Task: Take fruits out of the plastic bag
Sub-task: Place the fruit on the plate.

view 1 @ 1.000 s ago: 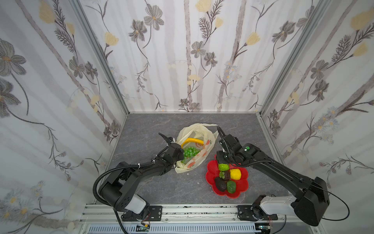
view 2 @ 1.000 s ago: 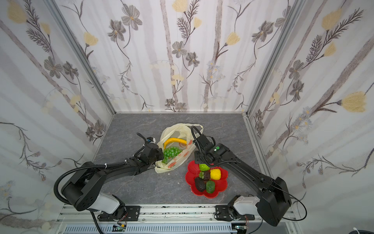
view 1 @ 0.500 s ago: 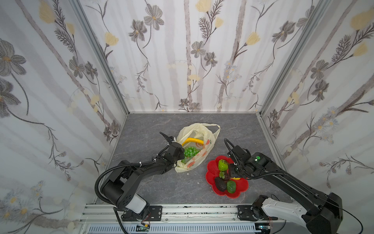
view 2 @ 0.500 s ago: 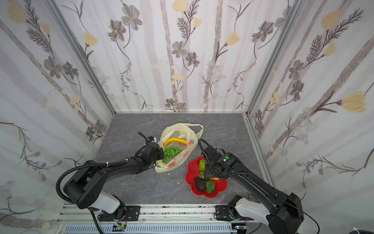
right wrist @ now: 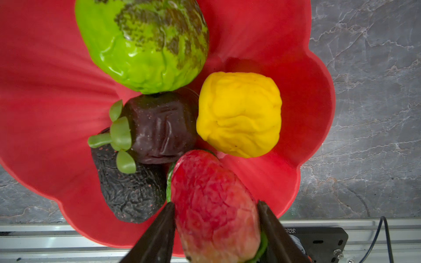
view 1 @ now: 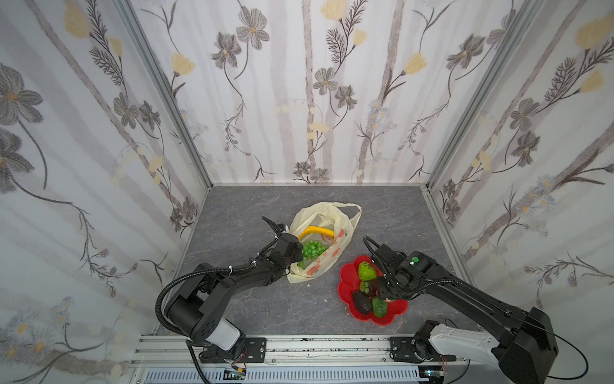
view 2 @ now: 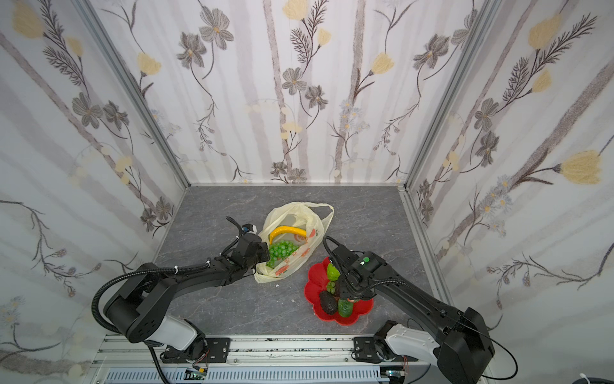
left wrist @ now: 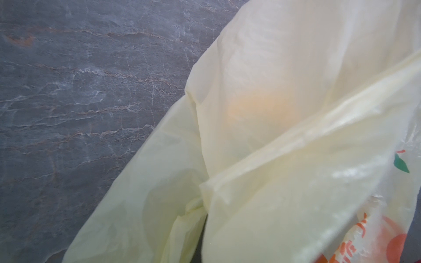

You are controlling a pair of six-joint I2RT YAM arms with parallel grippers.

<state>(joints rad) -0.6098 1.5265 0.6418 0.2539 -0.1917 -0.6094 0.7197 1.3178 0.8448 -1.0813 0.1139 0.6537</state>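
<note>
Clearly, the red strawberry [right wrist: 211, 216] was gripped by the right gripper [right wrist: 216, 202] above the dish [right wrist: 45, 91], the plastic bag [view 1: 344, 222] by the left gripper [view 1: 294, 252].

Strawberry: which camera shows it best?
The right wrist view: the strawberry fills it close up, held by the right gripper over the red dish. Both top views mostly hide it beneath that arm. The left wrist view shows only the bag and table.

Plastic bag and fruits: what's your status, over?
Left jaws shut on plastic bag rim. Right jaws gripping strawberry over red dish. Banana, grapes in bag. Dish crowded below.
</note>
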